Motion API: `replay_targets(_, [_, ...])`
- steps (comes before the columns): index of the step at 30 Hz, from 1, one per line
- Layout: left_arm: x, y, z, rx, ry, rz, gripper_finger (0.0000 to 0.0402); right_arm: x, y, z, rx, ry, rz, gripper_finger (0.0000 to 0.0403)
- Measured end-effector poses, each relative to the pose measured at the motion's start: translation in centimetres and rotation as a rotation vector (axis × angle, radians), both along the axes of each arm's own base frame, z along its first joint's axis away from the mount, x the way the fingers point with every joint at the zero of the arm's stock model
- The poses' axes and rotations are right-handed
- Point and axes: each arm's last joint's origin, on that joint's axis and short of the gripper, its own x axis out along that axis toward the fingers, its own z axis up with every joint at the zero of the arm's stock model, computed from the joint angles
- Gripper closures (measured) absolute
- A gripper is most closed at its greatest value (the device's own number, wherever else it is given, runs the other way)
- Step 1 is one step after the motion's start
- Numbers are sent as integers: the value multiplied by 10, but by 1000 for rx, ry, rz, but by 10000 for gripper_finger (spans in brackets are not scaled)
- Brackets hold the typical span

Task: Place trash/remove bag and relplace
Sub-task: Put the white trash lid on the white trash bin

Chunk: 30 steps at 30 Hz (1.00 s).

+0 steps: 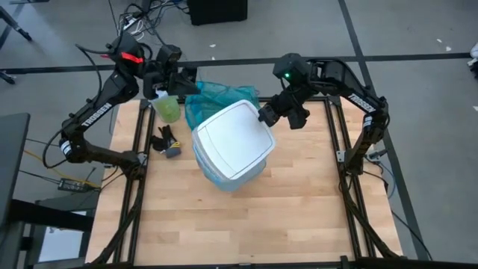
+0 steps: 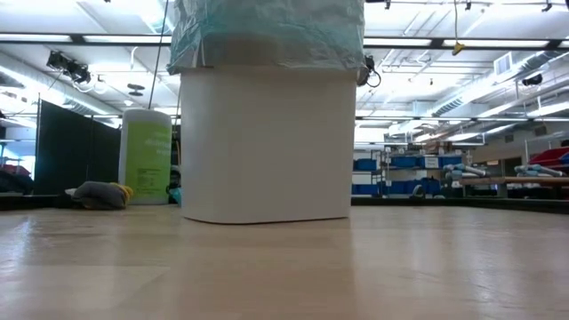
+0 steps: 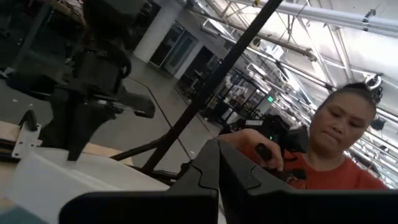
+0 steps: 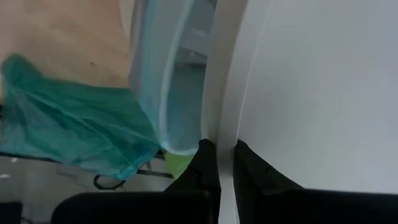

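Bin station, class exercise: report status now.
Right tool shut on bin lid edge. Left tool shut, empty, parked rear. Blue bag in bin. Teal bag behind.

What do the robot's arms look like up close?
Two dark, jointed arms with white lettering along them. The left arm has a red band and loose black cables near its top; the right arm shows a small green light. Each tool ends in two dark fingers.

Bin (image 1: 233,146) blocks table (image 1: 299,217) centre; green canister (image 1: 167,108) and dark clutter (image 1: 166,141) crowd upper left; lower half open.

teal bag (image 1: 213,96), green canister (image 1: 167,107), person (image 3: 323,152)
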Motion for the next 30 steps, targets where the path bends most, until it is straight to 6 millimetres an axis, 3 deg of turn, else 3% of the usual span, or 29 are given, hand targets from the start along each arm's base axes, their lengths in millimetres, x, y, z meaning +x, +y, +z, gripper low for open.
replay_targets(8, [4,-4,-4,48,-7,9,396,4,-11,-16,9,59,5,386])
replay_targets(19, [5,-4,-5,62,-9,16,396,8,-14,-18,-26,46,40,386])
replay_targets(30, [7,0,-34,62,169,91,396,28,-26,-39,-12,124,31,386])
